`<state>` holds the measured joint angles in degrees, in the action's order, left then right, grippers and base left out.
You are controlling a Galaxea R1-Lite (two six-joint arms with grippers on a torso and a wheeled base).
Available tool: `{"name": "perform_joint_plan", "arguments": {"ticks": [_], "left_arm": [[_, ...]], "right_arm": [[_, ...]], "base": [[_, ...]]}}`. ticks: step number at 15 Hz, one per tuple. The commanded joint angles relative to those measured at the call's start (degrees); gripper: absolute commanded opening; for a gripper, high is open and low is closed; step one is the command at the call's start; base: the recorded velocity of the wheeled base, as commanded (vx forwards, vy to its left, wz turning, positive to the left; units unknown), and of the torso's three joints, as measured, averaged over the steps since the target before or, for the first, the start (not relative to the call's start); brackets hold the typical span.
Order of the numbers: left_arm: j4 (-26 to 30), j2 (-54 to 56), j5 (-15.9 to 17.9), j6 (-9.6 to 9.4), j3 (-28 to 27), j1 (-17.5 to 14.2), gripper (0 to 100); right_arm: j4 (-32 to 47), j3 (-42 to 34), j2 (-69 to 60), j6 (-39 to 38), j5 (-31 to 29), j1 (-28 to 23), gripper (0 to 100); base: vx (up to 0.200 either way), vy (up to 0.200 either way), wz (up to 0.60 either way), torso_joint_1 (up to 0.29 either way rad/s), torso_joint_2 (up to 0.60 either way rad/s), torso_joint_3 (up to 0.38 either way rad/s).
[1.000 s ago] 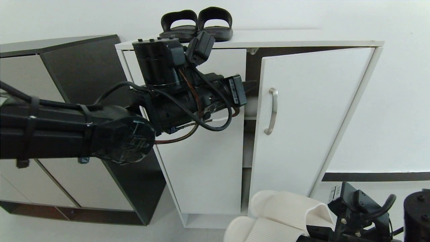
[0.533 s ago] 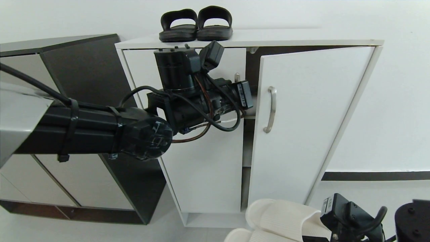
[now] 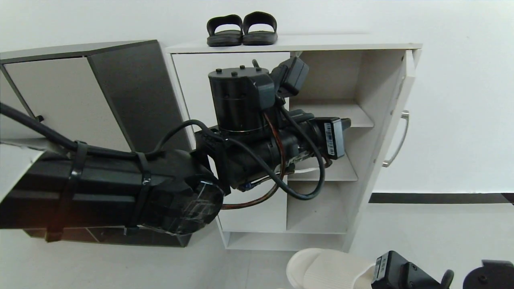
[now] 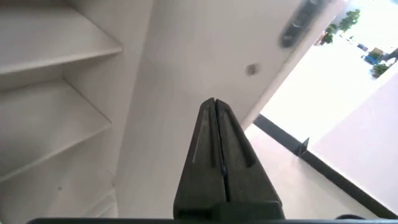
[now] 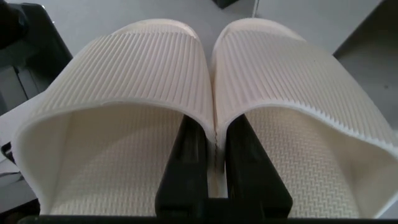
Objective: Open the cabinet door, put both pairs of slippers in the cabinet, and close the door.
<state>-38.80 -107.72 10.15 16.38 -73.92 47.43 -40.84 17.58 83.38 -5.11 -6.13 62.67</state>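
The white cabinet (image 3: pixel 289 43) has its right door (image 3: pixel 387 132) swung wide open, baring three shelves (image 3: pixel 333 112). A pair of black slippers (image 3: pixel 241 30) rests on the cabinet top. My left arm's wrist (image 3: pixel 257 132) hangs in front of the open compartment. Seen from the left wrist, my left gripper (image 4: pixel 214 106) is shut with nothing in it, close to the door's inner face (image 4: pixel 205 50) beside the shelves (image 4: pixel 50 118). My right gripper (image 5: pixel 214 134) is shut on the touching inner edges of a pair of white ribbed slippers (image 5: pixel 155 68), low before the cabinet (image 3: pixel 325 267).
A cabinet with light grey doors and a dark grey side stands against the white cabinet's left side. The door's metal handle (image 3: pixel 397 138) sticks out to the right. A white wall with a black baseboard stripe (image 3: pixel 441 198) lies right of the door, above bare floor (image 3: pixel 421 228).
The right door has swung from partly ajar to wide open, following my left arm rightward. The head view has shifted. The white slippers sit lower in view.
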Motion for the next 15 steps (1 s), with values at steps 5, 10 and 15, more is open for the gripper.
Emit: {"name": "perform_joint_plan", "arguments": {"ticks": [5,10,15], "left_arm": [[6.99,16.75,-24.04,-6.89,11.08,-10.78,0],[18.5,49.18,-40.21,-7.6,32.79,-21.95,0],[24.39,77.66,-42.59,-9.18,55.99,-44.18,0]], "right_arm": [[-0.21,9.23,11.45,-6.93,-16.9,-8.18,0],[-1.26,14.33,14.88,-7.46,-26.83,-12.93,0],[-1.35,14.94,15.84,-6.32,-27.35,-12.31,0]], "base": [[0.0,0.0,0.0,0.0,0.0,0.0],[0.0,0.0,0.0,0.0,0.0,0.0],[0.0,0.0,0.0,0.0,0.0,0.0]]}}
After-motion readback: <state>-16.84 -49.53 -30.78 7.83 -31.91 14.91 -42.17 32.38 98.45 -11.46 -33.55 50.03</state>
